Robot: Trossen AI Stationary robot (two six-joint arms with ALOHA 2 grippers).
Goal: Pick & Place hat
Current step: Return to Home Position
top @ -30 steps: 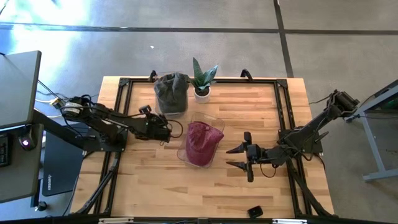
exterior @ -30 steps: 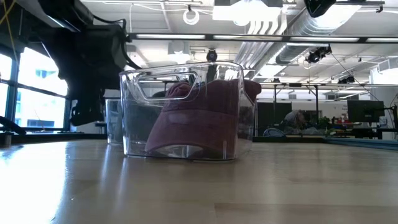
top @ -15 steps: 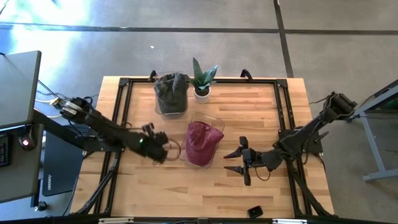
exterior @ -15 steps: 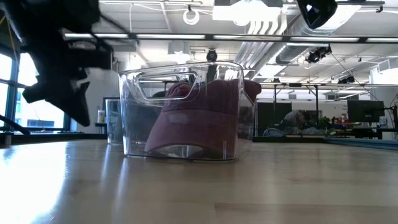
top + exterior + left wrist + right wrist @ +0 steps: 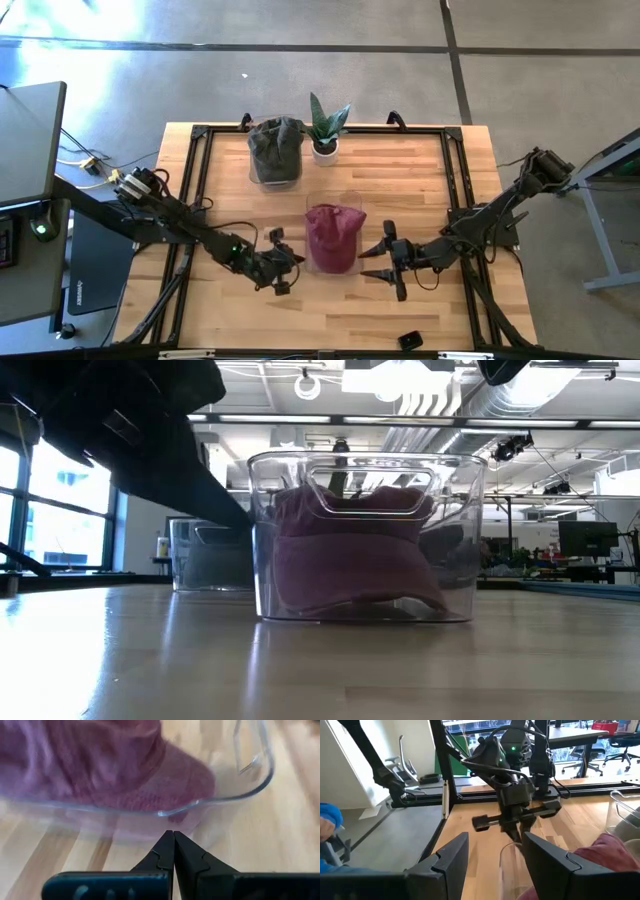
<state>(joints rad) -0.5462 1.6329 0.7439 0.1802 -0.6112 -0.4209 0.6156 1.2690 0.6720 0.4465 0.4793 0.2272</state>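
Note:
A maroon hat (image 5: 333, 238) lies inside a clear plastic bin (image 5: 350, 215) standing flat near the table's middle; the low view shows the hat (image 5: 350, 560) through the bin's wall (image 5: 270, 540). My left gripper (image 5: 290, 263) is shut, at the bin's left near side, and its tips (image 5: 173, 836) meet the wall in front of the hat (image 5: 100, 765). My right gripper (image 5: 380, 257) is open just right of the bin. Its fingers (image 5: 450, 860) frame the bin's rim (image 5: 507, 855); I cannot tell if they touch it. My left gripper has its shut fingertips (image 5: 167, 842) against the bin's wall (image 5: 165, 813) on its left near side. It comes in slanting down over the table, from the left near side. The bin stands flat on the wood with the hat inside.
A second clear bin with a dark grey hat (image 5: 275, 150) and a small potted plant (image 5: 325, 135) stand at the far edge. A small black object (image 5: 410, 340) lies at the near edge. Black rails (image 5: 190, 170) run along the table's sides. Bare wood lies near and right.
My left gripper swept from the bin's far left side toward the near edge and right, ending at the bin's left near side. The bin with the hat turned about and slid a little toward the near edge and right. My right gripper crept slightly toward the bin.

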